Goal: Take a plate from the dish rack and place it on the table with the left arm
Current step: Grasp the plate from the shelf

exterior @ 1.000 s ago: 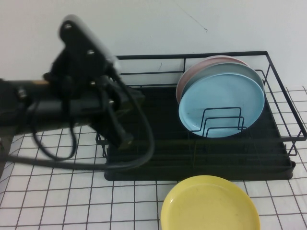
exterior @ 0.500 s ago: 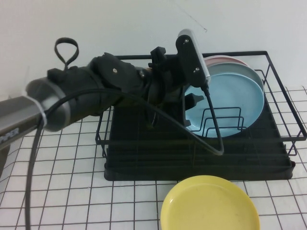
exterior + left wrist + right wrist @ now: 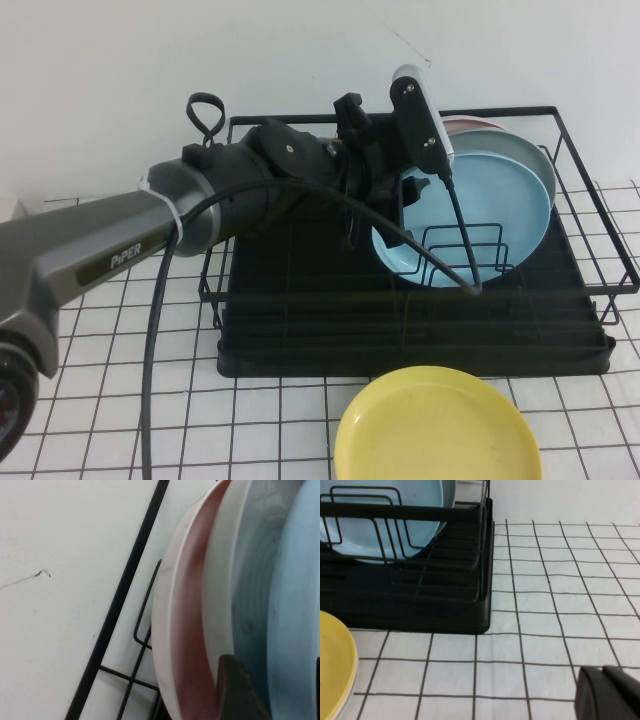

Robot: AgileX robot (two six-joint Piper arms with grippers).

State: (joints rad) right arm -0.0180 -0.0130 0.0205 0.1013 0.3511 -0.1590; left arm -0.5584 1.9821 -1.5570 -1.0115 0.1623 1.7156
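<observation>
The light sky-blue plate (image 3: 490,210) stands on edge in the black dish rack (image 3: 300,335), in front of a grey plate (image 3: 525,150) and a pink plate (image 3: 470,124). My left arm reaches over the rack, and my left gripper (image 3: 405,195) is open at the blue plate's upper left rim. In the left wrist view (image 3: 292,690) one dark finger (image 3: 240,690) sits behind the blue plate (image 3: 300,605), the other just at the frame edge. My right gripper (image 3: 610,695) is shut, low over the table (image 3: 560,590), out of the high view.
A yellow plate (image 3: 438,430) lies on the white gridded table (image 3: 120,400) in front of the rack, also in the right wrist view (image 3: 332,665). The rack's corner (image 3: 445,610) stands left of the right gripper. The left arm's cable (image 3: 440,260) hangs over the rack.
My left arm swung from the table's left side across the rack, and its gripper has reached the blue plate's rim. The plates have not moved.
</observation>
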